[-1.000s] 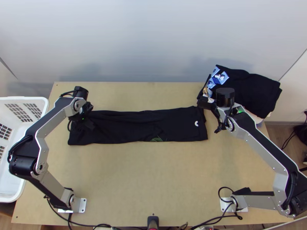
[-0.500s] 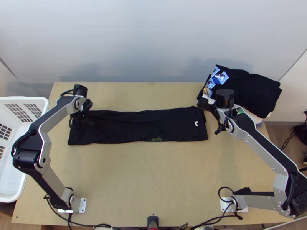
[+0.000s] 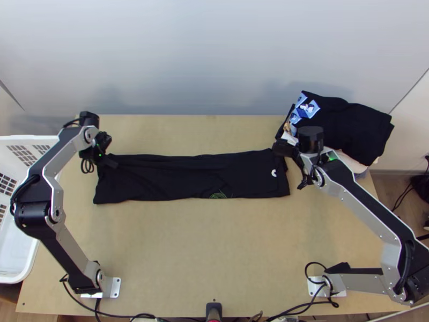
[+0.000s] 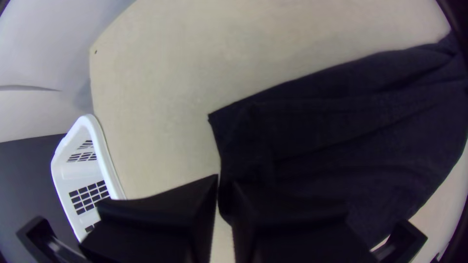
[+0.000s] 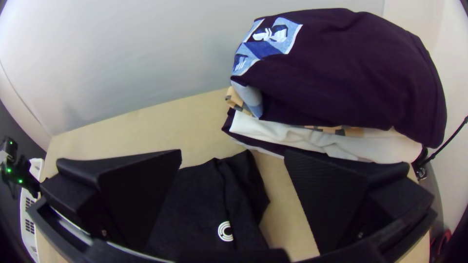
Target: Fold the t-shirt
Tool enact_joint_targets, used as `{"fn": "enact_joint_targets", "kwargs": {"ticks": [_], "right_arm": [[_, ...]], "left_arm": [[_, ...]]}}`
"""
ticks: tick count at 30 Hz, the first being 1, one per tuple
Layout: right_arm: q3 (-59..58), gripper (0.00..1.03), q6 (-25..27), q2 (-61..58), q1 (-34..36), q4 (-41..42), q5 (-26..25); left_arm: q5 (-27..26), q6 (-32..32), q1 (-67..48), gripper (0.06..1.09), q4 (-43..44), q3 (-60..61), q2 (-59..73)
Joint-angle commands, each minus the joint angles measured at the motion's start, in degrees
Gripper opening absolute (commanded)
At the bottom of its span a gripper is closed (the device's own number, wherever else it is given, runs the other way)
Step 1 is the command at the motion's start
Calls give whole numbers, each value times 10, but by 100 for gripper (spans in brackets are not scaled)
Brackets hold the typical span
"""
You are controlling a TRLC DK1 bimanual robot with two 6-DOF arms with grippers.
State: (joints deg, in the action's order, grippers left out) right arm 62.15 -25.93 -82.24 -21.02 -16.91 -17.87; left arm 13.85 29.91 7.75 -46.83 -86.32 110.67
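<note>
Friction could spoil the next fold: the black cloth t-shirt [image 3: 187,180] lies as a long, narrow strip from left to right across the light wooden counter [image 3: 187,252]. At its left end, the black left gripper [image 4: 225,179] has its fingers a slight gap apart over the edge; whether they touch the cloth, I can't tell. If they press while sliding, they might skew that end or catch only one layer. The black right gripper [image 5: 233,152], fingers spread wide, is beside the stacked folded clothes [image 3: 348,126] at far right; a careless sweep could topple them.
</note>
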Motion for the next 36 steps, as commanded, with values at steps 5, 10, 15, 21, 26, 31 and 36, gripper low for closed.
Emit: {"fn": "enact_joint_targets", "kwargs": {"ticks": [5,10,15,21,26,31,36], "right_arm": [[-12,98,2,-1,-16,0,1],[-16,98,4,2,-16,0,2],[-16,98,9,2,-13,0,2],[-18,98,11,-1,-15,0,2],[-13,98,12,-9,-17,0,5],[-4,98,12,-19,-21,0,6],[3,98,13,-21,-23,-1,6]], "left_arm": [[-154,-98,48,104,-19,-88,30],[-268,-159,86,104,-73,-162,48],[-398,-201,158,104,-117,-191,60],[-456,-187,229,104,-210,-145,53],[-501,-88,255,104,-260,-53,10],[-494,-13,246,104,-249,28,-34],[-494,-7,235,104,-202,48,-14]]}}
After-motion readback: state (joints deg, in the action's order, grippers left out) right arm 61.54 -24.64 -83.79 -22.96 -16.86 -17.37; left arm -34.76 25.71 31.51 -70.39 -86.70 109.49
